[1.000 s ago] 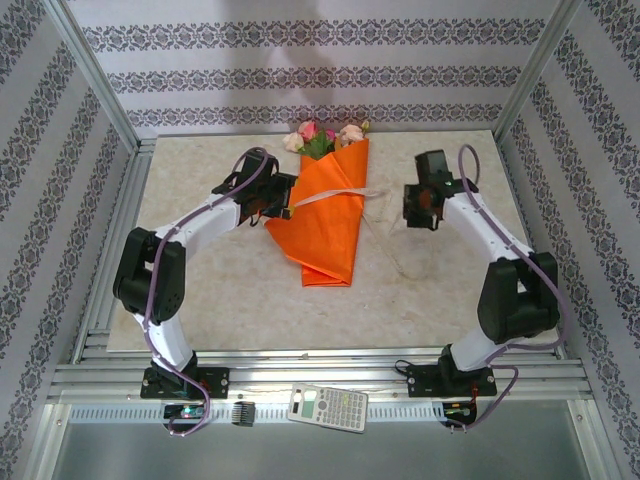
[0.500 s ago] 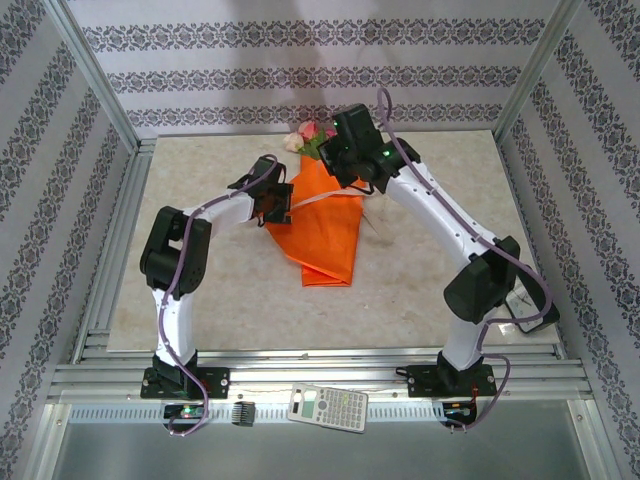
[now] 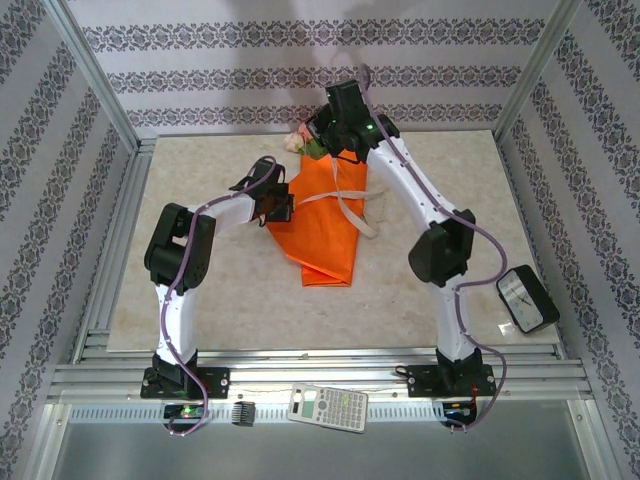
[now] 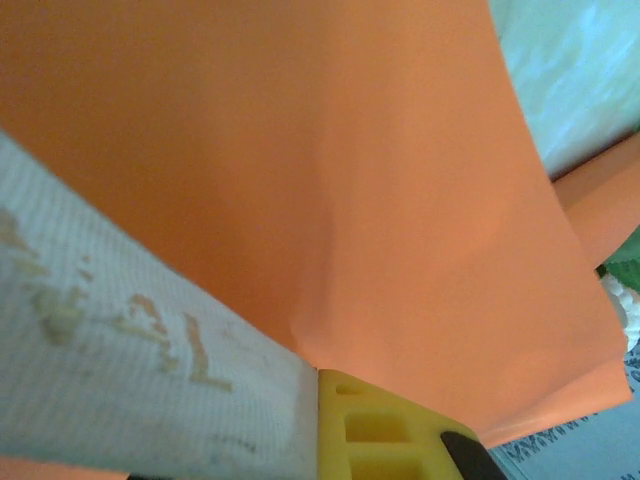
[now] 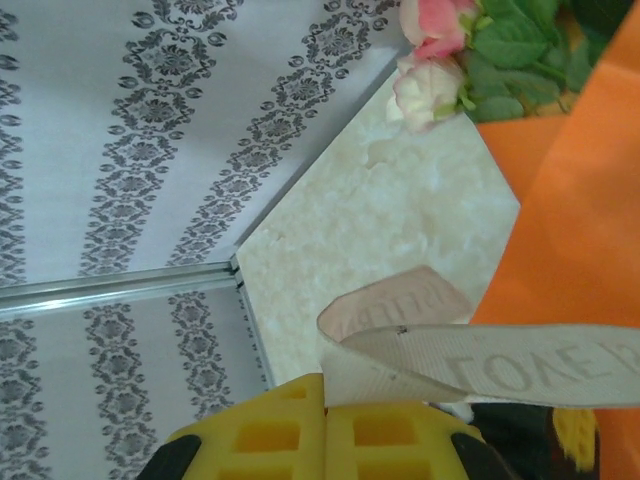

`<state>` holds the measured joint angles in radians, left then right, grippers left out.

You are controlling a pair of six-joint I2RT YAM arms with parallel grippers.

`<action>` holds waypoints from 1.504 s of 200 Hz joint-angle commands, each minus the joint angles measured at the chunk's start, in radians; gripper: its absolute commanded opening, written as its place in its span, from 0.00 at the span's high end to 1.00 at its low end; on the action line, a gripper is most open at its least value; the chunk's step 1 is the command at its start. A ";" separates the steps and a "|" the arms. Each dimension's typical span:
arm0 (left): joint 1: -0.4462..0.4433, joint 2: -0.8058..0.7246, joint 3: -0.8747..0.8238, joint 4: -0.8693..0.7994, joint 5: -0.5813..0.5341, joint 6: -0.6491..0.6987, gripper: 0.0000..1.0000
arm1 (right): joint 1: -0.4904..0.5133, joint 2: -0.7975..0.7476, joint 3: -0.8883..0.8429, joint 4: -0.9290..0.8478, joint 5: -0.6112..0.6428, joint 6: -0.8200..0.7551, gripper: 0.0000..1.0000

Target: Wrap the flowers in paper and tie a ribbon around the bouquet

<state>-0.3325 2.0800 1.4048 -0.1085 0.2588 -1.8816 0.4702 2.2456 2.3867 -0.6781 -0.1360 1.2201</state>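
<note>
From above, a narrow cone-shaped bouquet of bright orange paper lies mid-way across the pale marbled surface, its pink and cream rose heads at the far edge. A flat, pale beige ribbon crosses the cone. The left gripper sits at the cone's left side, and the right gripper is over its wide end.

In the left wrist view, the jaws are closed on the ribbon, with a yellow pad against the orange paper.

In the right wrist view, yellow pads pinch the ribbon tight, with the roses beyond.
</note>
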 commanded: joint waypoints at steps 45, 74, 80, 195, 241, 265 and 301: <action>-0.011 -0.138 -0.074 0.046 0.067 0.035 1.00 | -0.039 0.239 0.165 -0.154 -0.262 -0.346 1.00; -0.012 -0.147 -0.095 0.045 0.074 0.055 1.00 | -0.011 0.238 0.135 -0.236 -0.285 -0.479 1.00; -0.012 -0.148 -0.097 0.047 0.075 0.056 1.00 | -0.002 0.216 0.103 -0.240 -0.276 -0.505 1.00; -0.020 -0.165 -0.080 -0.017 0.112 0.139 1.00 | -0.007 0.220 0.109 -0.449 -0.216 -0.747 1.00; -0.019 -0.145 -0.061 -0.030 0.113 0.147 0.99 | 0.001 0.334 0.239 -0.481 -0.244 -0.777 1.00; -0.017 -0.138 -0.052 -0.041 0.109 0.154 0.99 | -0.001 0.341 0.235 -0.470 -0.235 -0.791 1.00; -0.014 -0.120 -0.019 -0.074 0.096 0.177 0.97 | -0.001 0.358 0.234 -0.462 -0.249 -0.811 1.00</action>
<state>-0.3408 1.9511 1.3388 -0.1234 0.3656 -1.7416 0.4732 2.5874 2.5923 -1.1259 -0.3763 0.4442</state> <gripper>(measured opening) 0.046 0.051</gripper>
